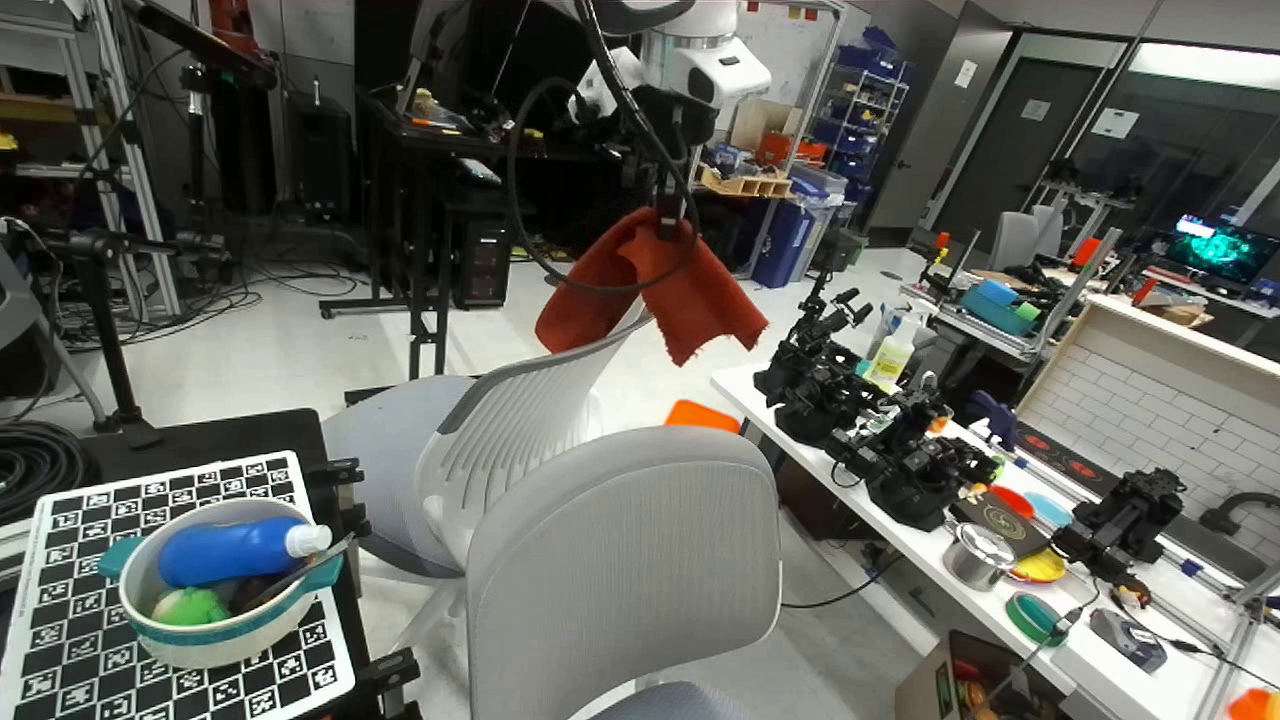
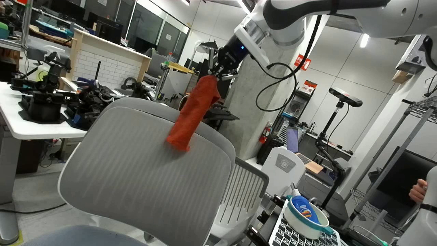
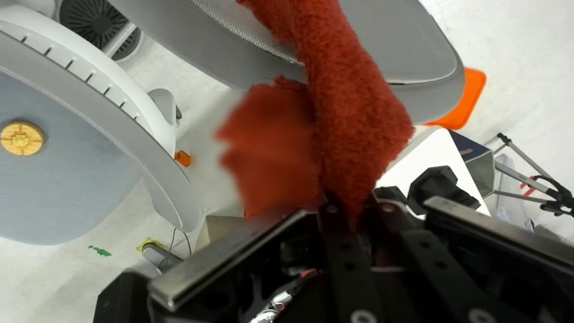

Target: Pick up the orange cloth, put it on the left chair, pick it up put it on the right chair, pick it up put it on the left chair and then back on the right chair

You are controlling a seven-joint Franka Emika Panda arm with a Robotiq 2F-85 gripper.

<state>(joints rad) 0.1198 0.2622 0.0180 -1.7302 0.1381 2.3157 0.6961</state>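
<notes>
The orange cloth [image 1: 640, 280] hangs limp from my gripper [image 1: 669, 222], which is shut on its upper part. In an exterior view one flap passes behind the top edge of the left chair [image 1: 530, 400], and the other hangs beside its upper corner. The right chair [image 1: 625, 570] stands nearer that camera. In an exterior view the cloth [image 2: 194, 112] overlaps the backrest of the nearer grey chair [image 2: 146, 164]. In the wrist view the cloth [image 3: 345, 103] leaves the fingertips [image 3: 352, 213] and lies across a grey backrest. Whether it touches cannot be told.
A pot [image 1: 215, 640] holding a blue bottle stands on a patterned board [image 1: 80, 560]. A white table [image 1: 860, 520] bears several black small arms. A bright orange item [image 3: 468, 96] is low beside a chair. A wooden disc [image 3: 21, 138] lies on a seat.
</notes>
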